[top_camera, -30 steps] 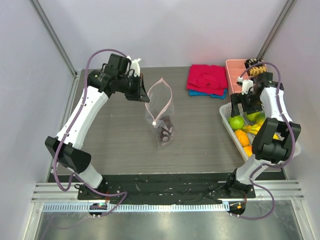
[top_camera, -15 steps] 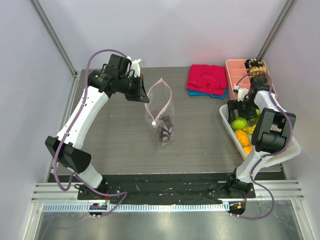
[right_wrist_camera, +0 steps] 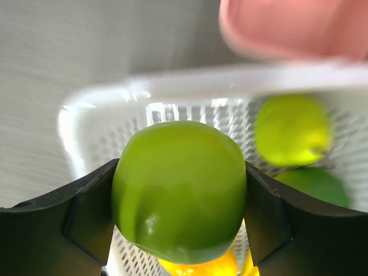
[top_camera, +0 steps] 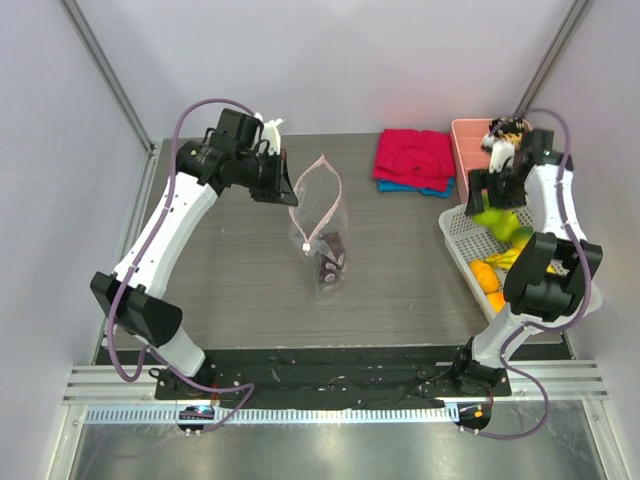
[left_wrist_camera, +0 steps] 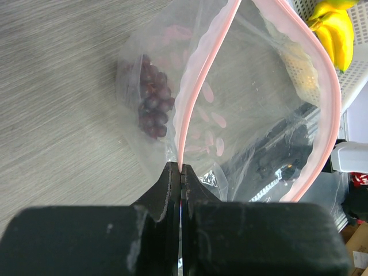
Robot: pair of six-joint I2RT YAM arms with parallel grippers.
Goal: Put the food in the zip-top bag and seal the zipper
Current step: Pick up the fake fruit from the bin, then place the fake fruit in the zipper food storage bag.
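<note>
The clear zip-top bag (top_camera: 322, 235) stands open mid-table, its pale pink zipper (top_camera: 325, 188) spread in a loop; the dark purple grape bunch (top_camera: 331, 262) lies inside, also in the left wrist view (left_wrist_camera: 152, 98). My left gripper (top_camera: 284, 192) is shut on the zipper strip (left_wrist_camera: 192, 98) at the bag's mouth, holding it up. My right gripper (top_camera: 492, 210) is shut on a round green fruit (right_wrist_camera: 179, 192), lifted above the white mesh basket (top_camera: 452, 240). More green fruits (right_wrist_camera: 292, 129), oranges (top_camera: 487, 275) and yellow bananas (left_wrist_camera: 336, 31) remain in the basket.
A folded red cloth on a blue one (top_camera: 414, 160) lies at the back. A pink compartment tray (top_camera: 468, 140) stands behind the basket at the back right. Grey walls close in both sides.
My right gripper dipped into the basket, closed on a green fruit and lifted it up and back. My left gripper and the bag have not moved.
</note>
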